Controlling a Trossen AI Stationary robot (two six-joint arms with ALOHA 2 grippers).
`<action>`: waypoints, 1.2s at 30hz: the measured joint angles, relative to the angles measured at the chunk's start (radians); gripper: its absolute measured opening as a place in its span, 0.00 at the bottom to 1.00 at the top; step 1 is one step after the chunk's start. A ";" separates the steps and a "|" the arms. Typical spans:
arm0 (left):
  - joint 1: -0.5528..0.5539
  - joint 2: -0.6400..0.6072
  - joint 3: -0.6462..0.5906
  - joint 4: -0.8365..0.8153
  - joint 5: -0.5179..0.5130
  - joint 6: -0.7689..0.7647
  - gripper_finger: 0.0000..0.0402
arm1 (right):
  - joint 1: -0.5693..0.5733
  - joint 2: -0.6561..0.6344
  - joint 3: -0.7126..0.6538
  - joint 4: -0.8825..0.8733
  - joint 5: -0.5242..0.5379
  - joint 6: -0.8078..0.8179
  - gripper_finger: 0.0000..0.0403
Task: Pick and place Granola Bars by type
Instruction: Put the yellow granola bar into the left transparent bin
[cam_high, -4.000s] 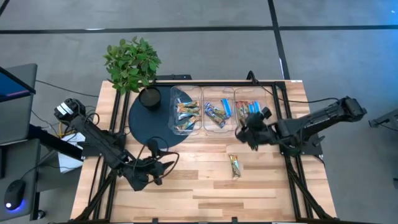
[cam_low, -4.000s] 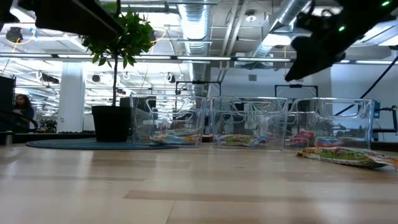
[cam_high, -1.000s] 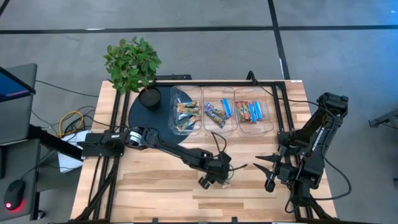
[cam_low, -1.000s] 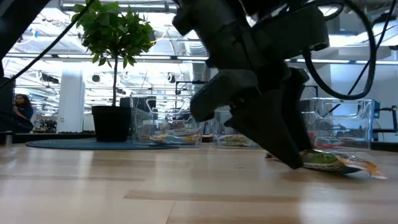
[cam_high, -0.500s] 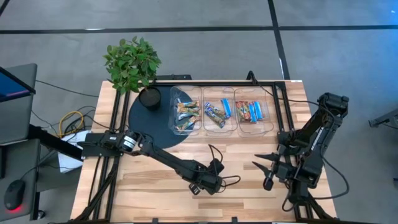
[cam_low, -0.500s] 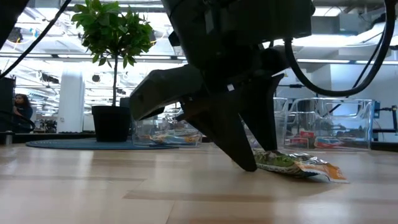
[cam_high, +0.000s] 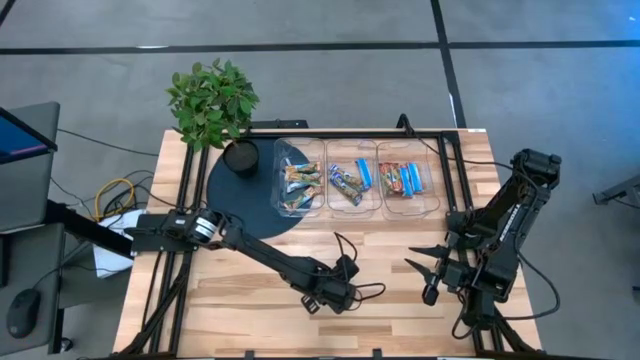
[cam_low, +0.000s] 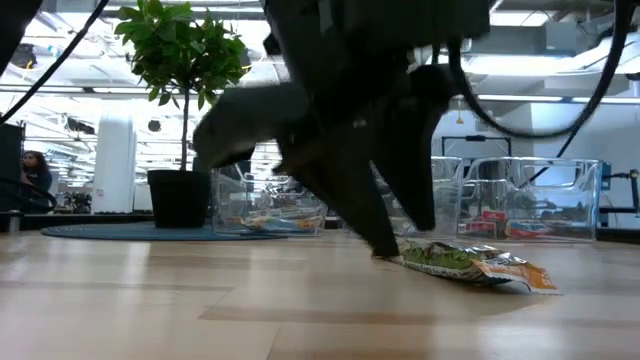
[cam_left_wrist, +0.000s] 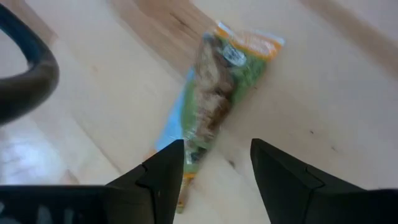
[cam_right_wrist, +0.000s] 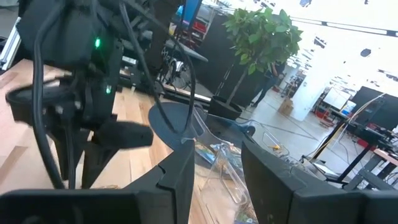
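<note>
One green-tan granola bar (cam_low: 462, 263) with an orange end lies flat on the wooden table, near its middle. In the left wrist view, the bar (cam_left_wrist: 214, 99) runs away from my left gripper (cam_left_wrist: 211, 168). That gripper is open and slants down over the bar's end in the high view (cam_high: 335, 296). The other bars lie sorted in three clear bins at the far side. My right gripper (cam_high: 422, 278) waits open at the table's right, holding nothing. My left gripper has the tip of one finger (cam_low: 384, 249) down at the bar's end (cam_left_wrist: 188, 151); the other finger stands over bare wood beside it. The fingers slant down from the table's left. The bar lies flat on the table, not pinched.
Three clear bins stand in a row at the far side: green-tan bars in the left one (cam_high: 299, 187), blue in the middle one (cam_high: 350, 186), red-orange and blue in the right one (cam_high: 404, 180). A potted plant (cam_high: 212, 100) and a dark round mat (cam_high: 240, 200) are at far left.
My left gripper has gone toward the table's near edge and left, rolling a little, then nearly stopped. The bar has slid flat along the table with it, ending nearer the front edge.
</note>
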 joint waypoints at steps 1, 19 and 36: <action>-0.002 -0.008 0.000 0.003 -0.003 -0.001 0.45 | 0.000 0.000 0.000 0.000 0.000 0.000 0.31; 0.076 -0.020 0.004 0.100 0.182 0.099 0.46 | 0.000 0.000 0.000 0.000 0.000 0.000 0.31; 0.110 -0.020 -0.012 0.109 0.320 0.102 0.60 | 0.000 0.000 0.000 0.000 0.000 0.000 0.31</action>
